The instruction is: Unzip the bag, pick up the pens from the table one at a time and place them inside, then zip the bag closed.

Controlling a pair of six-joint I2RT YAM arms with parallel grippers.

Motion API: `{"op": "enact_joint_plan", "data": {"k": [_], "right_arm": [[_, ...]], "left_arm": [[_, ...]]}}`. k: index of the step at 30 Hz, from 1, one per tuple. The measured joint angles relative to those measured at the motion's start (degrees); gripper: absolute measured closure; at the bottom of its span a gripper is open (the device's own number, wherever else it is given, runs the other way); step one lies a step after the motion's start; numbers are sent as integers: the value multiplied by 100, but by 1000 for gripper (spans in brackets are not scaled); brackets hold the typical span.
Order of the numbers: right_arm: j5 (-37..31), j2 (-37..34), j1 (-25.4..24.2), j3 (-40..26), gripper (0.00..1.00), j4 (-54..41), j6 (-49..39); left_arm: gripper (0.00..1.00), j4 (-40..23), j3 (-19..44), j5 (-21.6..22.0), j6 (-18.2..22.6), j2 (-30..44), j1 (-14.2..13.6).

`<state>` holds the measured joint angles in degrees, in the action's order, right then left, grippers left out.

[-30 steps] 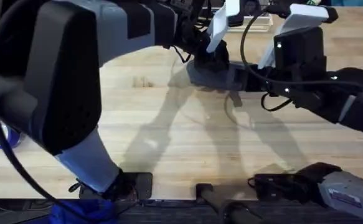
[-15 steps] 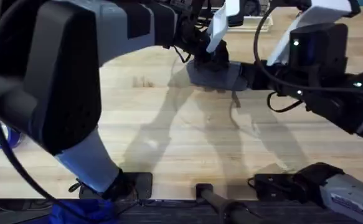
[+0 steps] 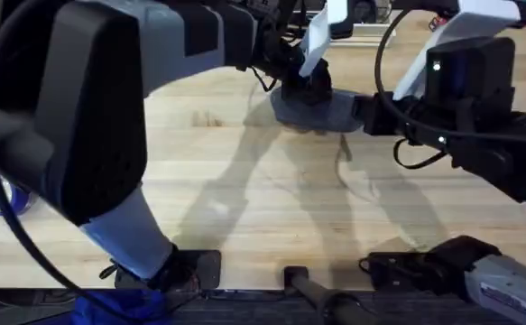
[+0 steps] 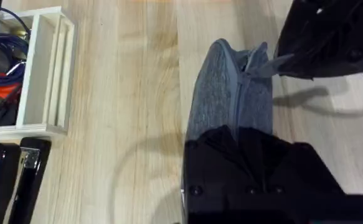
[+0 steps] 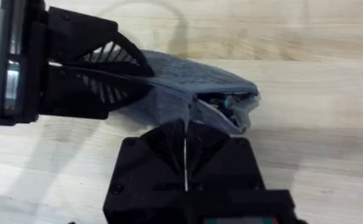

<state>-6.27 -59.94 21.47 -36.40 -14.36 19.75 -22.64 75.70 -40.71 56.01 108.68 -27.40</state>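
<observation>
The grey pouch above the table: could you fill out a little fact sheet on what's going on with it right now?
Item: grey bag, held above the wooden table
Opening: gapes at one end, something dark and blue-green inside, seen from the right wrist
Left gripper: its fingers are shut on the bag's fabric at one end
Right gripper: fingers closed at the bag's open end; the zipper pull is not clear
Nearby: wooden tray with cables, black stapler

Wooden table (image 3: 244, 199): grey bag (image 4: 231, 93) held above it, wooden organizer (image 4: 44, 68), black stapler (image 4: 13, 180)
</observation>
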Motion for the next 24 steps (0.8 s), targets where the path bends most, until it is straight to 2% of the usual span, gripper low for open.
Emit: {"op": "enact_joint_plan", "data": {"k": [11, 24], "right_arm": [[-393, 0, -16, 0, 970, -189, 0], [-353, 0, -596, 0, 970, -460, 109]], "left_arm": [[959, -20, 0, -2, 0, 2, -7], [959, -30, 0, -8, 0, 0, -7]]}}
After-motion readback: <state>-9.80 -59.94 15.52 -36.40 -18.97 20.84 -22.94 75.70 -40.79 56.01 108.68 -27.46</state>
